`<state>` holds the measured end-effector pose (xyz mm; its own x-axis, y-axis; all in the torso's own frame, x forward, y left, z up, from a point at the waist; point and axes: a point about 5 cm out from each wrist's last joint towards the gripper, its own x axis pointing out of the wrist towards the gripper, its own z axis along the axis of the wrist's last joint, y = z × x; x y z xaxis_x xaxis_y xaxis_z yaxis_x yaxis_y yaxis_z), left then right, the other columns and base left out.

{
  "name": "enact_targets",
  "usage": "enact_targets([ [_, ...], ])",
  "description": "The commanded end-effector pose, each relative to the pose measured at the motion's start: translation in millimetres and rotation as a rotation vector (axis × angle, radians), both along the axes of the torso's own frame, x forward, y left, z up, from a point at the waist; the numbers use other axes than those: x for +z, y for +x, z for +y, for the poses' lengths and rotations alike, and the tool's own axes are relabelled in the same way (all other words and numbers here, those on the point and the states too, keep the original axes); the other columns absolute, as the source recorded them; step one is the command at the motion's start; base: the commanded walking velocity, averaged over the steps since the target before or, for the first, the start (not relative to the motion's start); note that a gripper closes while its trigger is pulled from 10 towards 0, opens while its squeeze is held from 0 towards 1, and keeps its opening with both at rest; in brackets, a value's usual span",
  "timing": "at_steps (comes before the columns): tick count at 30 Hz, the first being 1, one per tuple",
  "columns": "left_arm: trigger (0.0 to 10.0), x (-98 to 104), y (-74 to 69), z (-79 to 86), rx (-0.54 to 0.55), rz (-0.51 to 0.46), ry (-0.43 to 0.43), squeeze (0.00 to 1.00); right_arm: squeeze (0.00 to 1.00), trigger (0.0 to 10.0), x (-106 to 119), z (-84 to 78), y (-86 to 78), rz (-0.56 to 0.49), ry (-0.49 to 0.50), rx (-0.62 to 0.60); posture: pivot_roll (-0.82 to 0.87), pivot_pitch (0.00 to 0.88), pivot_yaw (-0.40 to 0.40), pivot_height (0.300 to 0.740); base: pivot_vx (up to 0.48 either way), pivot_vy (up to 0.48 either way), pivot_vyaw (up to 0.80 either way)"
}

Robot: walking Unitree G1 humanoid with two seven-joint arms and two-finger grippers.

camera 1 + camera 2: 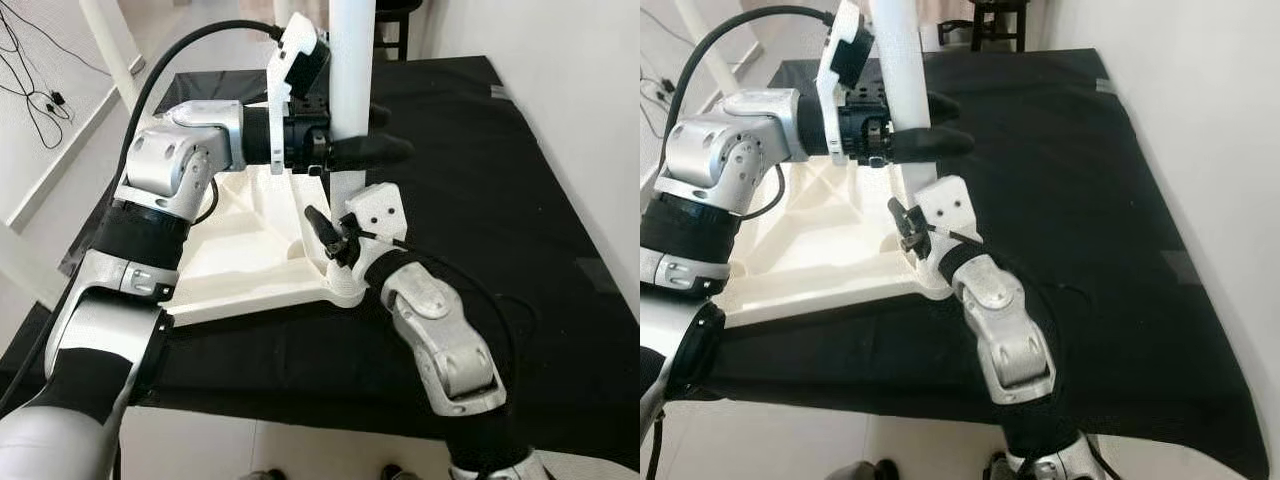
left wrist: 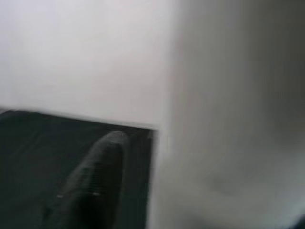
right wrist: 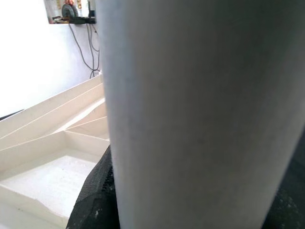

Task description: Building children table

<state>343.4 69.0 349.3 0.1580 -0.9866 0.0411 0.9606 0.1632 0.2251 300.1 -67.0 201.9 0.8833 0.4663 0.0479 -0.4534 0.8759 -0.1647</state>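
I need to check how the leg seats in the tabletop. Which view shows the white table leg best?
The left eye view: the table leg stands upright at the tabletop corner, both grippers on it. The wrist views show close-ups of the leg.

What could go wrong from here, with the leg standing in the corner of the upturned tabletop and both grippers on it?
1. The white leg stands tall in the corner socket of the tabletop; if it is not fully seated, letting go may tip it over.
2. The left gripper grips high and the right gripper low, so uneven pushing could lever the leg askew.
3. The tabletop rests on a black cloth and may slide under sideways force.
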Motion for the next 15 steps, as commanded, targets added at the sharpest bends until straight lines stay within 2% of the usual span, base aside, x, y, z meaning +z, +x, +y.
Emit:
enact_targets([
  [1, 0.0, 3, 2.4, 1.0, 0.030, -0.005, 0.011, 0.00, 0.00, 0.0, -65, 4.3, -7.7, 0.300, -0.134, -0.003, 0.04, 0.169, 0.071, 0.740, 0.000, 0.000, 0.00],
  [12, 0.0, 5, 2.6, -1.3, 0.025, -0.005, 0.003, 0.00, 0.00, 0.0, -58, 1.3, -4.5, 0.281, -0.152, 0.009, 0.03, 0.174, 0.066, 0.740, 0.000, 0.000, 0.00],
  [13, 0.0, 5, 2.3, -2.0, 0.022, -0.006, 0.001, 0.00, 0.00, 10.0, -52, -2.3, -0.1, 0.257, -0.146, 0.013, 0.02, 0.175, 0.065, 0.740, 0.000, 0.000, 0.00],
  [15, 0.0, 5, 2.1, -2.4, 0.020, -0.007, -0.001, 0.00, 0.00, 10.0, -46, -4.8, 3.3, 0.235, -0.138, 0.025, 0.02, 0.176, 0.066, 0.740, 0.000, 0.000, 0.00],
])
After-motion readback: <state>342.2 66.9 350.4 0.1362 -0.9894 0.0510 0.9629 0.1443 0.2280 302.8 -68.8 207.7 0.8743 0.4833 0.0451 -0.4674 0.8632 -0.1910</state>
